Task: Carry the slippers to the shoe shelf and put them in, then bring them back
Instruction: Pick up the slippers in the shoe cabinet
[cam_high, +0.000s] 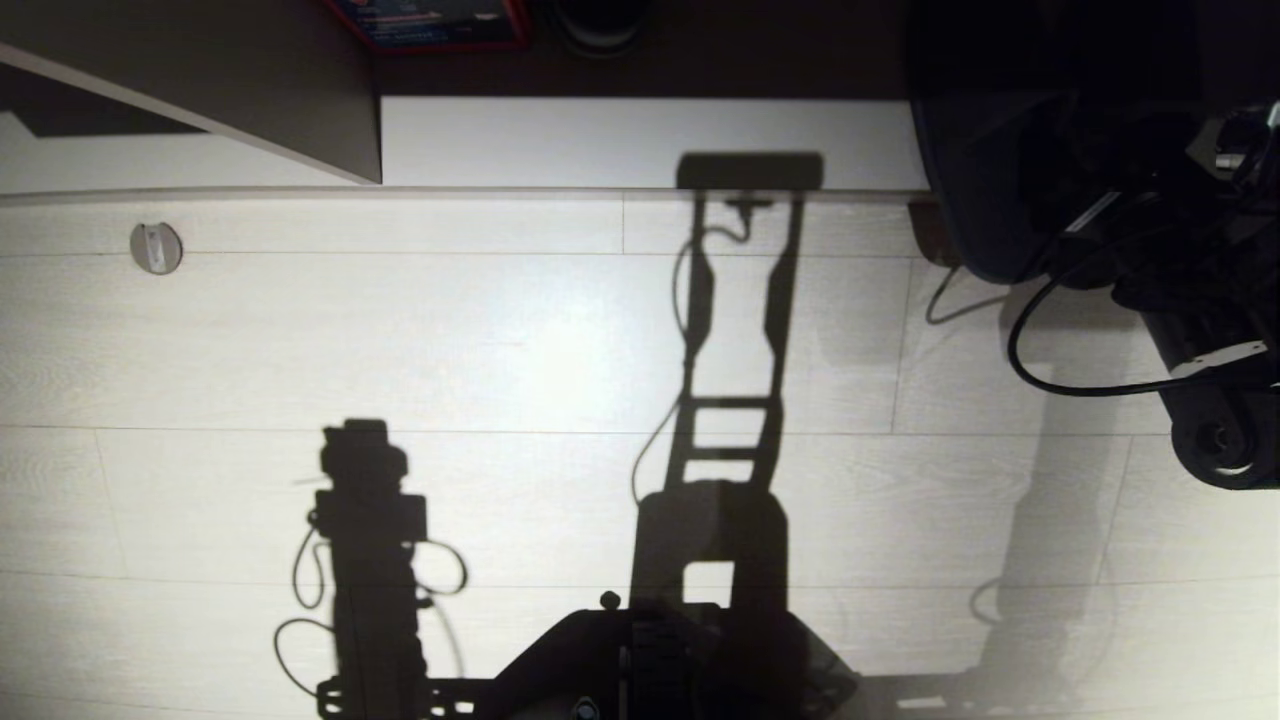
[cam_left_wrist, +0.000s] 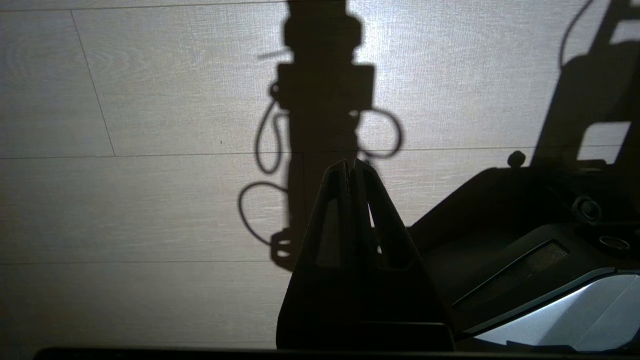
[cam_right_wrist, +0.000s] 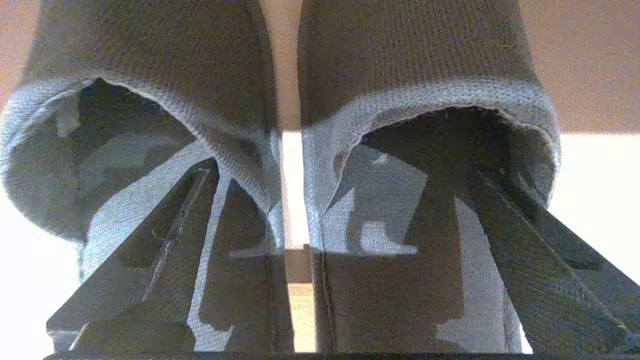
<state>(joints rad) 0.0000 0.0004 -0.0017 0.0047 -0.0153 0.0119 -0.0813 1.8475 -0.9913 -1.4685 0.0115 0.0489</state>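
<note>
We are looking through the right wrist view at the slippers (cam_right_wrist: 280, 100), lying side by side with toes pointing away. The right gripper (cam_right_wrist: 300, 210) is standing spread wide, one finger (cam_right_wrist: 165, 250) reaching into each slipper's opening; we cannot tell whether it is bearing their weight. The knit uppers are looking soft and light, the soles thin, so they will likely sag and slip. We judge the two inner walls, pinched together, the best hold. The left gripper (cam_left_wrist: 350, 167) is hanging clenched and empty over the floor (cam_high: 500, 330).
</note>
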